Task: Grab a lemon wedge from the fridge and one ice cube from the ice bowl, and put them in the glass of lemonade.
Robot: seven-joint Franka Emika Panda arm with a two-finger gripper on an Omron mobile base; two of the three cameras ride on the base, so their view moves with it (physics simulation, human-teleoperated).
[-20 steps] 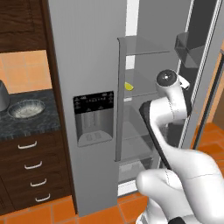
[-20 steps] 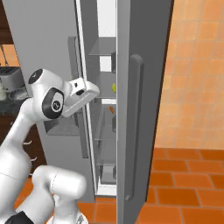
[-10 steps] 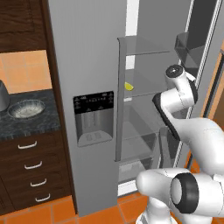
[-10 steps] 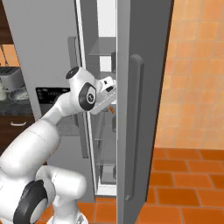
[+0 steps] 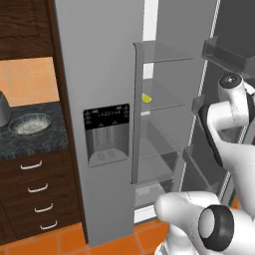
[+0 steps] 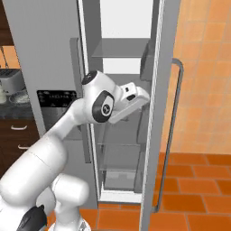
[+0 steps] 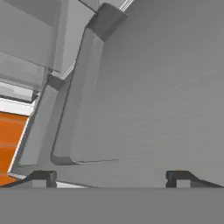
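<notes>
Grey sheet metal makes up the fridge (image 5: 99, 74), which stands with its right-hand door swung open and its left-hand door, carrying the black dispenser panel (image 5: 106, 133), closed. Inside, on a clear glass shelf (image 5: 159, 99) at about mid-height, lies the lemon wedge (image 5: 147, 98), a small yellow piece near the shelf's left front edge, resting free with nothing touching it. The white arm (image 6: 72, 131) reaches up into the doorway, its hand turned toward the inner face of the open door (image 6: 155, 113). In the hand view the gripper (image 7: 111, 177) shows two dark fingertips (image 7: 41, 177) set wide apart with nothing between them; the pincer is spread and empty. That view looks onto grey door panelling and a door-bin edge, with a strip of orange floor (image 7: 11, 131) at the left. Left of the fridge, on the dark speckled counter (image 5: 30, 142), sits the ice bowl (image 5: 30, 124), a shallow metallic dish, well apart from the arm. Dark wood drawers (image 5: 37, 199) with pale handles sit below the counter. A silver toaster (image 6: 10, 80) is visible on the counter at the far left of the right base view.
</notes>
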